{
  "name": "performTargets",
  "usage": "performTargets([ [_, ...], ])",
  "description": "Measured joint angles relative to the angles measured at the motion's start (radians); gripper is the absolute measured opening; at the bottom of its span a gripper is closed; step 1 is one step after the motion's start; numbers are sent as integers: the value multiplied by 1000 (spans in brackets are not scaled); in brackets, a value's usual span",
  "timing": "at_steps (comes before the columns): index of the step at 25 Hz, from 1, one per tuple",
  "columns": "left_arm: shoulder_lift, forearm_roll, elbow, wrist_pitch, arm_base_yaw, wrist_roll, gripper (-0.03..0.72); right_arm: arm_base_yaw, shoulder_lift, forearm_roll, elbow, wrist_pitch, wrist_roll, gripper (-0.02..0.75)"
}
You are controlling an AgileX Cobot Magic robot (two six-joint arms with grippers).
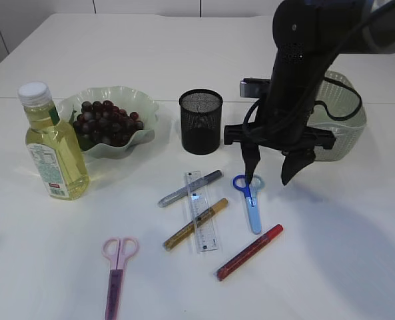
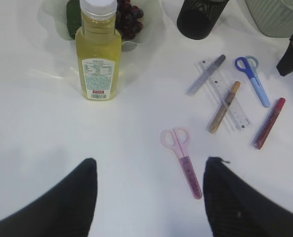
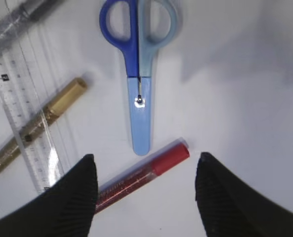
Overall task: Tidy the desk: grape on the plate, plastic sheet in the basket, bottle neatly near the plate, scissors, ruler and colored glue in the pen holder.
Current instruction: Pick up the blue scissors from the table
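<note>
Right tool [image 1: 272, 179] is held spread above the blue scissors [image 1: 250, 200] on the white bench [image 1: 344, 247]; left tool [image 2: 148, 197] is spread too.

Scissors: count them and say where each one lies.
2. The blue scissors lie on the table right of the ruler, below the right gripper. The pink scissors lie at the front left, apart from the rest. None seem hidden.

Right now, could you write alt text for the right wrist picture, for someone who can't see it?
An open claw hangs over a white table, above blue scissors and a red glue pen. To the left, a gold glue pen lies across a clear ruler.
</note>
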Motion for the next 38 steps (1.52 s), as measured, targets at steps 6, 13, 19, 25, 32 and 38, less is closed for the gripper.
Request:
performTargets([
  [6, 0, -5, 0, 4, 0, 0, 487, 0, 2, 9, -2, -37, 6, 490],
  [13, 0, -12, 0, 12, 0, 0, 486, 2, 47, 35, -2, -37, 12, 490],
  [19, 0, -14, 0, 42, 0, 0, 485, 15, 79, 36, -14, -37, 14, 490],
  [25, 0, -16, 0, 62, 0, 0, 485, 21, 94, 36, -15, -52, 20, 490],
  [32, 0, -16, 0, 64, 0, 0, 477, 21, 140, 19, -58, -47, 26, 490],
  [38, 0, -16, 0, 82, -2, 0, 472, 21, 168, -4, -123, -23, 26, 490],
])
